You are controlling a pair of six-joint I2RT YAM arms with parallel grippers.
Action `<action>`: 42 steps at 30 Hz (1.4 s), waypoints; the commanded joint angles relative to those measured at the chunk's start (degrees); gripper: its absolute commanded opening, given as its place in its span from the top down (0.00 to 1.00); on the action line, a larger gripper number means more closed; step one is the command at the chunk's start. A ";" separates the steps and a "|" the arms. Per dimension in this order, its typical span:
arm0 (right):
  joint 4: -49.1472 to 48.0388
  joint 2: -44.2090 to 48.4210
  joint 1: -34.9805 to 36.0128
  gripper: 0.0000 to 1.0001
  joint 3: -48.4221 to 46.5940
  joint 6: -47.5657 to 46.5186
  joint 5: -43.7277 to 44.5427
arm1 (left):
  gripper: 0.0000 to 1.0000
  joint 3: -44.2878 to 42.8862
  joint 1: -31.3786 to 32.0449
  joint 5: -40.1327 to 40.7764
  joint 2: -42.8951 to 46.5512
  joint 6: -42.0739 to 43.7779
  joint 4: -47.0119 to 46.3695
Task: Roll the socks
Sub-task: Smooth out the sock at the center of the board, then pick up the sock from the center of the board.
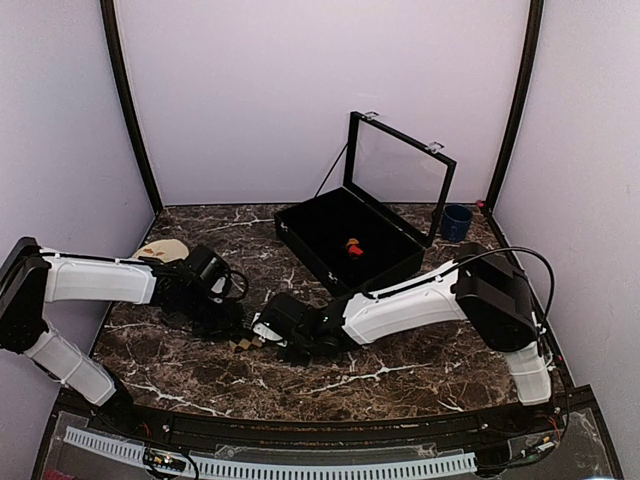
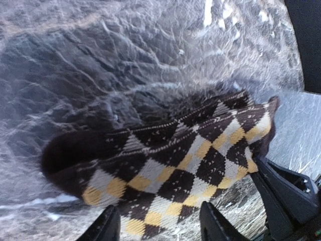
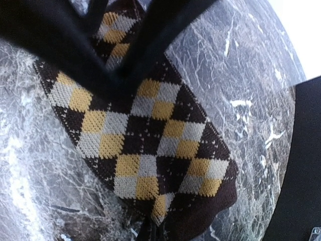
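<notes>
A black argyle sock with tan and grey diamonds (image 2: 165, 165) lies flat on the dark marble table (image 1: 420, 370), between the two grippers. My left gripper (image 2: 161, 227) hovers open over one end, its fingers (image 2: 108, 226) straddling the sock's edge. My right gripper (image 3: 155, 232) is shut on the near hem of this sock (image 3: 150, 140), which puckers into a small fold there. From above, the sock (image 1: 243, 344) is mostly hidden under the left gripper (image 1: 232, 322) and the right gripper (image 1: 262, 336). A small red-and-orange bundle (image 1: 352, 247) lies in the black box.
An open black box (image 1: 310, 245) with a raised clear lid (image 1: 400, 170) stands behind the right arm. At the back right is a blue cup (image 1: 457, 222). A beige object (image 1: 165, 250) lies at the left, behind the left arm. White walls enclose the table.
</notes>
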State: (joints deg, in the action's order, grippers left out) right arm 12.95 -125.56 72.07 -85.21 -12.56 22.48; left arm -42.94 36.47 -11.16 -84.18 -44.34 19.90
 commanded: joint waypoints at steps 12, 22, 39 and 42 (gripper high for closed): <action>11.00 4.00 -2.60 1.00 -7.20 11.40 -16.71 | 0.33 0.83 -2.71 5.94 12.04 -0.74 1.23; 15.26 5.41 -3.43 1.00 -6.76 13.60 -18.86 | 0.33 5.95 -2.80 2.77 13.69 -1.65 -2.80; 12.05 6.20 -4.49 0.88 -0.64 9.48 -18.25 | 0.46 9.01 -2.72 -2.56 11.47 3.07 -5.39; 11.76 6.02 -4.53 0.87 -0.74 9.48 -18.29 | 0.47 8.99 -2.72 -3.25 10.51 3.97 -5.07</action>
State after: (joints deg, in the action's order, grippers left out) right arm 26.63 -120.79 67.85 -86.00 -2.94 4.56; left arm -34.70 33.95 -12.78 -72.66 -42.65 14.72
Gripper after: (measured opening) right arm 0.122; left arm 0.531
